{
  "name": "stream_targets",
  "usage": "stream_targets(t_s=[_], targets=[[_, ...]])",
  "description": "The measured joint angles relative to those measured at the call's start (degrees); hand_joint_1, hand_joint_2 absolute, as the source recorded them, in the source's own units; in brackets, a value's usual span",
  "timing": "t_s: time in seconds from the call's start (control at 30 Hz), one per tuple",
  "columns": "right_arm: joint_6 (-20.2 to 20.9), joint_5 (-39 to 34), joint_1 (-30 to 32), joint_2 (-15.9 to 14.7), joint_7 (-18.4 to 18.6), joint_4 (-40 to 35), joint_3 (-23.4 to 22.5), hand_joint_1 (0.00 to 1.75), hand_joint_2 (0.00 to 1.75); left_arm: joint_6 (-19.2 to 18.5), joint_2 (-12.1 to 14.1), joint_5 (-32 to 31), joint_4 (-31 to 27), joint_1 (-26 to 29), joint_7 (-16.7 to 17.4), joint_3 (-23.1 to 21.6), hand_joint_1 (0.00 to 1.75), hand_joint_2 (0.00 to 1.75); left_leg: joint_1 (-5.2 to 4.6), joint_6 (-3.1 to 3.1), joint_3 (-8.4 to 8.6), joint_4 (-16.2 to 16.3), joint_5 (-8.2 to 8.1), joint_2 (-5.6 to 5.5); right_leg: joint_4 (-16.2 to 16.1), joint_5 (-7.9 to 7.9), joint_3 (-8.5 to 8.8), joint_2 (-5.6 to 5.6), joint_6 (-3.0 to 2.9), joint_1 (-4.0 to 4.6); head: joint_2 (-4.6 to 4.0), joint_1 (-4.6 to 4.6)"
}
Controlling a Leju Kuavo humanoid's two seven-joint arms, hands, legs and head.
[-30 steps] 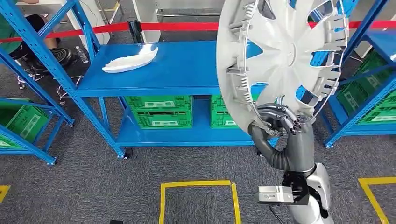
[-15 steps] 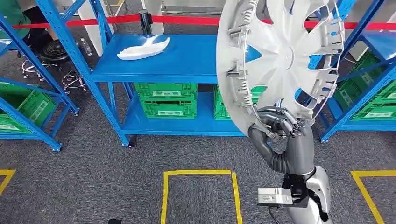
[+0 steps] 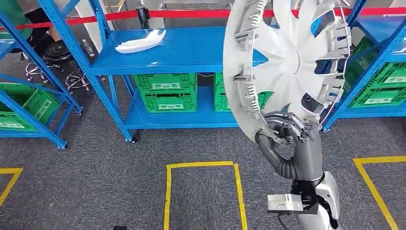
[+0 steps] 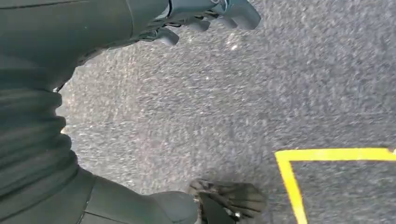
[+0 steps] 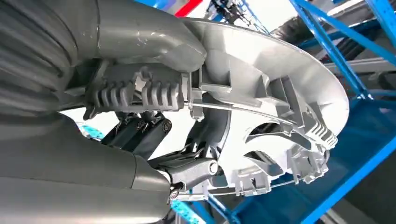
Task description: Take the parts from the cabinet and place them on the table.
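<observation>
The right hand (image 3: 286, 130) is raised in front of the robot and grips a silver hubcap (image 3: 287, 62) by its lower rim, fingers (image 3: 293, 125) curled over the edge and the thumb pressed against the near side. The hubcap stands nearly upright above the hand, its ribbed inner face with clips and wire ring turned toward the camera. In the right wrist view the same grip shows close up: the thumb (image 5: 154, 37) lies over the hubcap (image 5: 280, 102) rim and the dark fingers (image 5: 140, 133) fold in behind it, clamped on the plastic.

Beyond the hand and hubcap stands a blue table (image 3: 191, 50). On its top, far to the left of the hand, lies a white part (image 3: 140, 42). Green crates (image 3: 167, 91) sit on the lower shelf under the table top, behind and left of the hand. Another blue rack (image 3: 368, 72) with green crates stands to the right of the hand, partly hidden by the hubcap, and a third rack (image 3: 28, 96) stands far off to the left. A red barrier tape (image 3: 191, 13) runs behind the table.

Below and left of the hand, yellow tape (image 3: 201, 165) marks a square on the grey carpet (image 3: 95, 182).

The left hand (image 4: 205, 14) hangs over the carpet beside a yellow tape corner (image 4: 289, 168); its fingers are loosely curled and it holds nothing that I can see, though how far they close I cannot tell.
</observation>
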Motion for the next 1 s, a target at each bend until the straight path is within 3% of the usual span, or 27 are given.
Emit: stream_targets(t_s=[0.03,0.07,0.1,0.13,0.17,0.2,0.23,0.3,0.33,0.37,0.4,0.43,0.47,0.5,0.53,0.57,0.6,0.63,0.67,0.7,0.73,0.77,0.87,0.9,0.93,0.97,1.0], targets=[[0.0,-0.3,0.0,0.0,0.0,0.0,0.0,1.75,1.75,0.0,0.0,0.0,0.0,0.0,0.0,0.0,0.0,1.75,0.03,-0.09,-0.24,3.4,-0.76,-0.01,0.0,0.79,-0.77,0.25,0.12,0.0,0.02,0.0],[0.1,-0.4,0.0,-0.1,0.0,0.0,0.0,1.75,1.75,0.0,0.0,0.0,0.0,0.0,0.0,0.0,0.0,1.75,0.05,-0.08,0.26,4.9,0.23,-0.01,0.1,1.58,-1.8,0.63,0.23,-0.01,0.02,-0.02],[0.2,-0.5,0.0,-0.1,0.0,0.0,0.0,1.75,1.75,0.0,0.0,0.0,0.0,0.0,0.0,0.0,0.0,1.75,0.06,0.03,1.88,4.2,2.42,-0.09,0.1,2.41,-2.84,1.05,0.4,-0.02,0.02,0.0],[0.3,-0.5,0.0,-0.2,0.0,0.0,0.0,1.75,1.75,0.0,0.0,0.0,0.0,0.0,0.0,0.0,0.0,1.75,0.05,0.24,4.68,1.0,4.44,-0.35,0.1,3.16,-3.78,1.69,0.62,-0.02,0.02,0.0],[0.4,-0.5,0.0,-0.2,0.0,0.0,0.0,1.75,1.75,0.0,0.0,0.0,0.0,-0.1,0.0,0.0,0.0,1.75,0.05,0.61,8.62,-4.3,5.47,-1.19,0.1,3.89,-4.56,2.19,0.84,-0.02,0.02,-0.02],[0.5,-0.6,0.0,-0.2,0.0,0.0,0.0,1.75,1.75,0.0,0.1,-0.1,-0.1,-0.1,0.0,0.0,0.0,1.75,0.08,1.16,12.77,-10.2,4.2,-3.81,0.2,4.5,-4.98,2.54,1.06,-0.19,0.02,0.0],[0.5,-0.7,-0.1,-0.2,0.0,0.0,0.0,1.75,1.75,-0.1,0.1,-0.1,-0.1,-0.1,0.0,0.0,0.0,1.75,0.05,1.56,15.77,-14.7,2.39,-4.85,0.3,5.01,-5.36,2.94,1.41,0.08,0.0,0.04],[0.6,-0.6,-0.1,-0.2,0.0,0.0,0.0,1.75,1.75,-0.2,0.1,-0.2,0.0,-0.2,0.0,0.0,0.0,1.75,-0.39,1.86,15.0,-15.1,2.51,-4.21,-0.3,6.45,-5.61,3.79,2.31,-0.34,0.0,0.02],[0.7,-0.5,-0.1,-0.2,0.0,0.0,0.0,1.75,1.75,-0.3,0.2,-0.2,0.0,-0.2,0.0,0.0,0.0,1.75,-0.62,2.31,14.69,-15.0,2.92,-3.62,-0.8,7.25,-5.78,4.45,2.76,-0.42,0.0,0.02],[0.7,-0.5,-0.1,-0.2,-0.1,0.0,0.0,1.75,1.75,-0.3,0.0,-0.3,0.0,-0.1,0.1,0.0,0.0,1.75,0.05,3.02,14.15,-15.5,3.88,-2.65,-1.1,7.86,-6.14,5.08,3.2,-0.24,0.02,0.0],[0.7,-0.5,0.0,-0.3,-0.1,0.0,0.0,1.75,1.75,-0.3,0.1,-0.4,0.0,-0.3,0.1,0.0,0.0,1.75,0.03,3.59,13.78,-15.6,4.58,-1.68,0.0,5.81,-7.04,3.26,3.09,-0.21,0.02,0.0],[0.7,-0.4,-0.1,-0.3,0.0,0.0,0.0,1.75,1.75,-0.3,0.1,-0.4,0.0,-0.3,0.0,0.0,0.0,1.75,0.0,4.22,13.06,-15.5,5.17,-1.04,2.7,2.27,-8.02,1.53,3.12,-0.25,0.02,0.5],[0.7,-0.4,-0.1,-0.3,0.0,0.0,0.0,1.75,1.75,-0.3,0.1,-0.4,0.0,-0.2,0.1,0.0,0.0,1.75,-0.05,4.22,12.23,-15.5,5.77,-0.24,7.0,-1.58,-9.23,0.54,3.39,-0.3,0.02,0.59],[0.7,-0.4,-0.1,-0.3,0.0,0.0,0.0,1.75,1.75,-0.3,0.1,-0.4,0.0,-0.1,0.1,0.0,0.0,1.75,-0.11,4.26,11.44,-15.4,6.37,0.54,11.6,-4.42,-10.32,0.24,3.65,-0.35,0.02,0.52],[0.7,-0.4,-0.1,-0.3,0.0,0.0,0.0,1.75,1.75,-0.3,0.2,-0.5,0.0,0.0,0.2,0.0,0.0,1.75,-0.13,4.27,10.56,-15.3,6.96,1.39,15.7,-5.86,-11.11,0.13,3.91,-0.38,0.02,0.63],[0.8,-0.4,-0.1,-0.3,0.0,0.0,0.0,1.75,1.75,-0.4,0.2,-0.5,0.0,-0.1,0.2,0.0,0.0,1.75,-0.14,4.2,9.53,-15.1,7.55,2.3,18.3,-5.29,-11.02,0.06,4.13,-0.44,0.02,0.63],[0.9,-0.3,-0.1,-0.3,0.0,0.0,0.0,1.75,1.75,-0.5,0.2,-0.5,0.0,-0.1,0.2,0.0,0.0,1.75,-0.13,4.06,8.57,-14.8,7.97,3.12,18.1,-3.22,-9.76,-0.09,4.27,-0.51,0.02,0.66],[0.9,-0.3,-0.1,-0.3,0.0,0.0,0.0,1.75,1.75,-0.5,0.2,-0.5,0.0,-0.1,0.2,0.0,0.0,1.75,-0.08,3.87,7.63,-14.4,8.34,3.9,15.7,-0.97,-7.36,-0.43,4.37,-0.61,0.02,0.68],[1.0,-0.3,-0.1,-0.3,0.0,0.0,0.0,1.75,1.75,-0.5,0.2,-0.5,0.0,-0.2,0.2,0.0,0.0,1.75,-0.02,3.64,6.85,-13.9,8.68,4.58,11.6,0.31,-3.98,-1.24,4.47,-0.66,0.02,0.66],[1.0,-0.2,-0.2,-0.3,0.0,0.0,0.0,1.75,1.75,-0.5,0.2,-0.6,0.0,-0.3,0.2,0.0,0.0,1.75,-0.11,3.36,6.35,-13.3,8.85,5.11,6.5,0.05,0.07,-3.22,4.52,-0.66,0.02,0.7],[1.1,-0.2,-0.5,-0.3,0.0,0.0,0.0,1.75,1.75,-0.5,0.2,-0.7,-0.1,-0.2,0.2,0.0,0.0,1.75,-0.43,3.02,5.77,-12.7,8.95,5.58,1.4,-2.47,3.46,-5.84,4.62,-0.16,0.02,0.91],[1.2,-0.1,-0.5,-0.3,0.0,0.0,0.0,1.75,1.75,-0.5,0.1,-0.8,-0.1,-0.3,0.2,0.0,0.0,1.75,-0.5,2.59,5.65,-12.6,9.27,6.26,-0.3,-3.54,3.95,-5.3,3.25,0.14,0.02,0.72],[1.2,0.0,-0.1,-0.3,0.0,0.0,-0.2,1.75,1.75,-0.5,0.1,-1.1,0.0,-0.5,0.2,0.0,0.0,1.75,-0.4,1.61,5.57,-12.8,10.11,8.32,-0.3,-2.71,2.2,-3.54,1.69,0.24,0.02,0.85],[1.2,0.0,0.0,-0.3,0.0,0.0,-0.2,1.75,1.75,-0.5,0.1,-1.2,-0.1,-0.6,0.2,0.0,0.0,1.75,0.02,0.91,5.08,-12.2,9.29,6.14,-0.4,-2.14,1.96,-3.11,1.09,-0.07,0.02,0.77],[1.3,0.0,0.0,-0.3,0.0,-0.1,-0.3,1.75,1.75,-0.5,0.1,-1.4,0.0,-0.5,0.2,0.0,0.0,1.75,0.04,0.6,4.47,-10.3,6.66,2.98,-0.4,-1.68,1.44,-2.52,0.66,-0.18,0.0,0.72],[1.3,0.0,0.0,-0.2,0.0,-0.2,-0.3,1.75,1.75,-0.5,0.1,-1.4,0.0,-0.4,0.2,0.0,0.0,1.75,0.07,0.41,3.35,-6.2,3.31,1.02,-0.4,-1.14,0.85,-1.83,0.44,-0.19,0.02,0.59],[1.3,0.0,0.0,-0.2,0.0,-0.2,-0.3,1.75,1.75,-0.5,0.1,-1.4,0.0,-0.3,0.2,0.0,0.0,1.75,0.06,0.33,2.08,-1.8,0.67,0.33,-0.4,-0.63,0.27,-1.09,0.36,-0.14,0.02,0.55]])
